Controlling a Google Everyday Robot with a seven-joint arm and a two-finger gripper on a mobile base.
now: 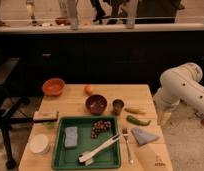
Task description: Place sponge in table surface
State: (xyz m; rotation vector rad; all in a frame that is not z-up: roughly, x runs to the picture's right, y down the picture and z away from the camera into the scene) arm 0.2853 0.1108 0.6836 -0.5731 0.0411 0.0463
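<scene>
Sponge (71, 136) in the green tray (59, 161), pincer (165, 116) off to the right.

The grey-blue sponge lies flat in the left half of the tray, which sits on the wooden table (140, 95); a white utensil (101, 147) lies beside it. The pincer hangs by the table's right edge, well apart from the sponge; whether it is open or closed cannot be told.

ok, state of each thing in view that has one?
sponge: lying flat in the green tray, not yet on the table surface
dark bowl: upright
orange bowl: upright
cup: upright
cloth: folded
gripper: open or closed cannot be told; arm bent beside the table's right edge
</scene>
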